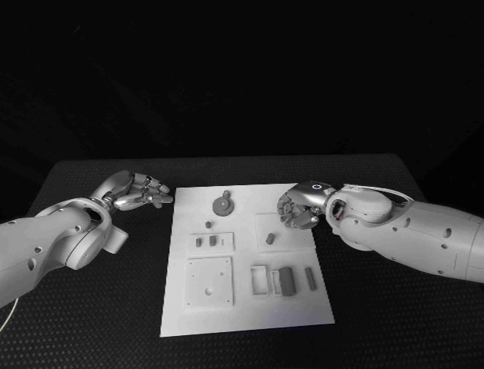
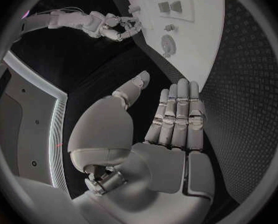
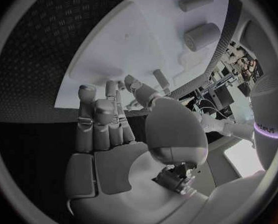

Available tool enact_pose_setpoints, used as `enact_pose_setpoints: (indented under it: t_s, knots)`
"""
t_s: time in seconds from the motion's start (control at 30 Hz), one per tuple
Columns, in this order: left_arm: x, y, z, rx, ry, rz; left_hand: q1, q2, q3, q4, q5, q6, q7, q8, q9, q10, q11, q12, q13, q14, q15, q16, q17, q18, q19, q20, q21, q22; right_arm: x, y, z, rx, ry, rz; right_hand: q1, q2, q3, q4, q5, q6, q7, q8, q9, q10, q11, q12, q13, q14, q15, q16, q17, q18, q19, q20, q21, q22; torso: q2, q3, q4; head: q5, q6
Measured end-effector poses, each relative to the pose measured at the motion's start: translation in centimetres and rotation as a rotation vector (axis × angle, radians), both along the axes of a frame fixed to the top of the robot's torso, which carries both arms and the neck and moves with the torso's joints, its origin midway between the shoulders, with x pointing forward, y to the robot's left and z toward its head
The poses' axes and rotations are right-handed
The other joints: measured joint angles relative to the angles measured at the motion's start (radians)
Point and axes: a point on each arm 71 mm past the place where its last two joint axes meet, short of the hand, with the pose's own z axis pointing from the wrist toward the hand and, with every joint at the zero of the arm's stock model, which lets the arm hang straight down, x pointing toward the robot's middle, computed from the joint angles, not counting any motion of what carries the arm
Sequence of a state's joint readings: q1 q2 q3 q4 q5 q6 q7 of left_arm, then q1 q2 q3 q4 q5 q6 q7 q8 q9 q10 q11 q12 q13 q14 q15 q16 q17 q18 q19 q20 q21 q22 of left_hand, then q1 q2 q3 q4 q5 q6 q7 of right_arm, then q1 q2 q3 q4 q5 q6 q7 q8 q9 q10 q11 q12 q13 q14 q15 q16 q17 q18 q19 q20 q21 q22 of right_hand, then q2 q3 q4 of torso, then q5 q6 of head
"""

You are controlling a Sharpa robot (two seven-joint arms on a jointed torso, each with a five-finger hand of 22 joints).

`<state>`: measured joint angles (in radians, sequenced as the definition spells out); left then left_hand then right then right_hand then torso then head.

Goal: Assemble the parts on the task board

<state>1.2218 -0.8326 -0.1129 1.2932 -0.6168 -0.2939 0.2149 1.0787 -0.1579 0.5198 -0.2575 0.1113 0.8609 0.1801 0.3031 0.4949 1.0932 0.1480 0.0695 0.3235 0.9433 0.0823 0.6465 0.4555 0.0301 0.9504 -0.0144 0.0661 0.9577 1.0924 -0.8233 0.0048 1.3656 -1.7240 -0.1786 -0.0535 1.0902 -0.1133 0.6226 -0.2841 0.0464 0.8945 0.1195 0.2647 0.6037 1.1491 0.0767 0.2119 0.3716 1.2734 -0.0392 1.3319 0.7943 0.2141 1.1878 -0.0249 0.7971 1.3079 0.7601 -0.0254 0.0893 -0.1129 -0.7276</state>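
Note:
The white task board (image 1: 247,304) lies in the middle of the black table. On it are grey parts: a round disc (image 1: 224,204), a small peg (image 1: 271,238), two square plates (image 1: 209,281) and several bars (image 1: 285,280). My left hand (image 1: 140,191) hovers over the bare table just off the board's far left corner, fingers straight and together, thumb apart, empty; its palm (image 2: 170,129) faces the board (image 2: 201,59). My right hand (image 1: 299,206) hangs over the board's far right corner, fingers loosely curled with nothing in them. Beyond its fingers (image 3: 104,114) stand a cylinder (image 3: 201,35) and a peg (image 3: 161,77).
Black textured table (image 1: 108,307) surrounds the board on all sides, with room to its left and right. The table's far edge (image 1: 231,157) runs behind both hands. My right forearm (image 1: 419,231) reaches across the table's right side.

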Motion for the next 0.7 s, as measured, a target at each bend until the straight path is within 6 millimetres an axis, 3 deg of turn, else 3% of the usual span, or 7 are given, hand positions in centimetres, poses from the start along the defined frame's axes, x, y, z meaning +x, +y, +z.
enact_pose_setpoints:
  t_s: [0.4, 0.7]
  knots:
    - [0.0, 0.0, -0.01, -0.004, 0.003, 0.001, 0.0, 0.0, 0.0, 0.0, 0.0, -0.004, 0.004, 0.0, -0.001, 0.0, 0.0, 0.0, -0.001, 0.0, 0.0, 0.0, 0.006, 0.0, 0.0, 0.0, 0.0, -0.004, 0.09, 0.22, -0.15, 0.003, 0.0, 0.004, 0.022, 0.022, 0.003, -0.003, 0.0, 0.012, -0.007, 0.004, 0.0, 0.02, -0.002, -0.008, -0.013, 0.0, 0.0, 0.0, 0.0, 0.0, 0.0, 0.0, 0.0, 0.0, 0.0, 0.0012, -0.0009, 0.005, -0.005]
    - [0.02, -0.03, -0.03, -0.004, 0.006, 0.0, 0.0, 0.0, -0.003, 0.003, 0.0, -0.006, 0.001, 0.0, -0.001, 0.0, 0.0, 0.0, -0.001, 0.0, 0.0, 0.0, 0.007, 0.0, 0.0, 0.0, 0.0, -0.005, 0.06, 0.31, -0.18, 0.004, 0.001, 0.007, 0.034, 0.048, 0.003, -0.003, 0.0, 0.032, -0.008, 0.011, 0.002, 0.045, -0.013, -0.009, -0.015, 0.006, -0.002, 0.0, 0.0, 0.0, 0.0, 0.001, 0.0, 0.0, 0.001, 0.0022, -0.0012, 0.004, -0.007]
